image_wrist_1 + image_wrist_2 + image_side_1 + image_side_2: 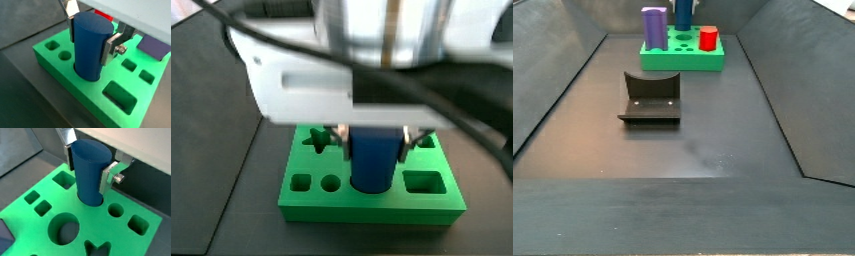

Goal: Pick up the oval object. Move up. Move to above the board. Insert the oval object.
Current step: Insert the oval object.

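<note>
Smooth blue oval object [91, 46], rounded peg w/ base in a green board [83, 95] hole, clamped by gripper [90, 30] silver plates.

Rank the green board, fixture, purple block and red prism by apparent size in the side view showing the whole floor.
1. fixture, nearer the camera, so unsure
2. board
3. purple block
4. red prism

The gripper [92, 34] hangs pointing straight down near the far end of the floor, its white wrist housing above it. In both wrist views the silver fingers [109, 172] press flat against opposite sides of the blue peg [90, 173], which seems partly lowered, its base hidden.
</note>
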